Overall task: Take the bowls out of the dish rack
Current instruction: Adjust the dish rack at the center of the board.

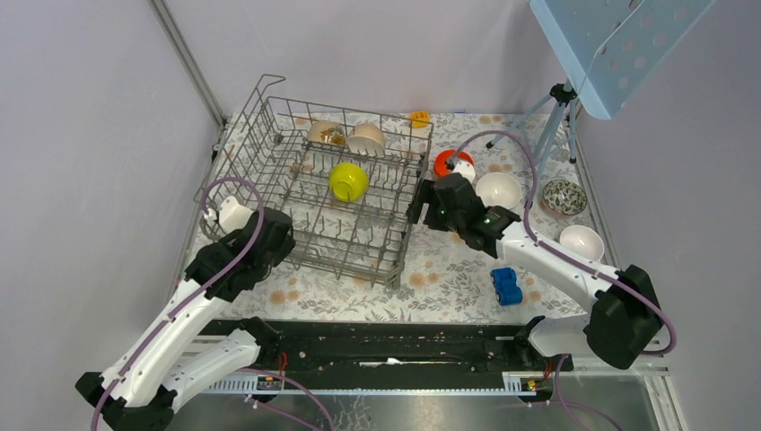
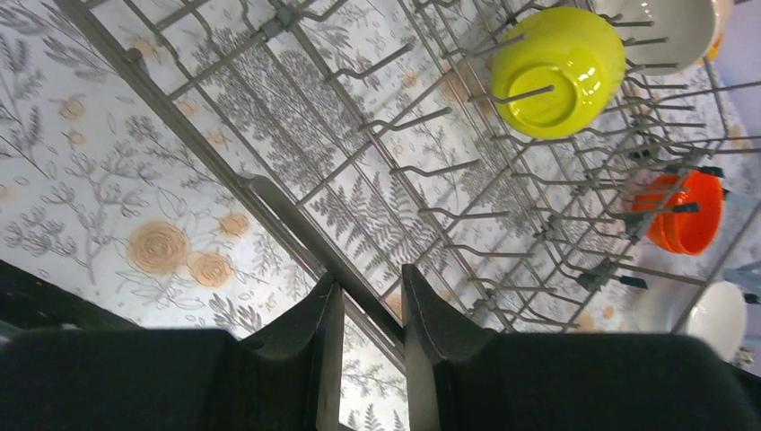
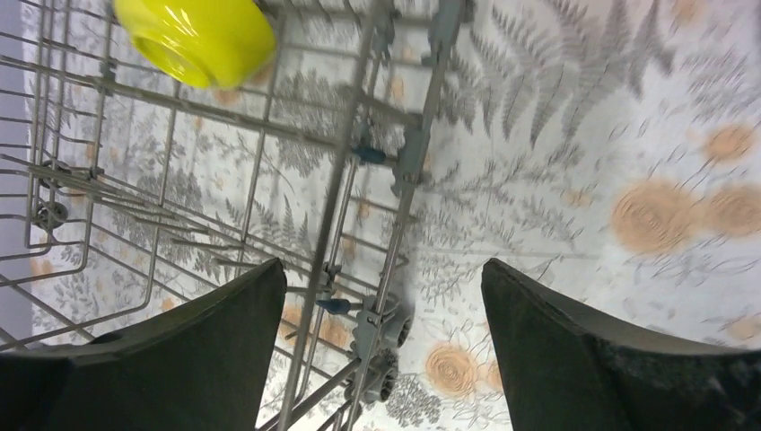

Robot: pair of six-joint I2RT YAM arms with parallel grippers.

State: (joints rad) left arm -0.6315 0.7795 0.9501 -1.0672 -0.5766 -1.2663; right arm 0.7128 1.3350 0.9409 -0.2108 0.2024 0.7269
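Nearest, the left gripper (image 2: 370,292) is narrowed on the near rim wire of the large grey wire dish rack (image 1: 354,242), apparently to steady it. The right gripper (image 3: 381,269) stands wide and empty over the right wall. It should close on that wall to take hold of the rack. A beige round bowl (image 1: 366,138) waits farther back.
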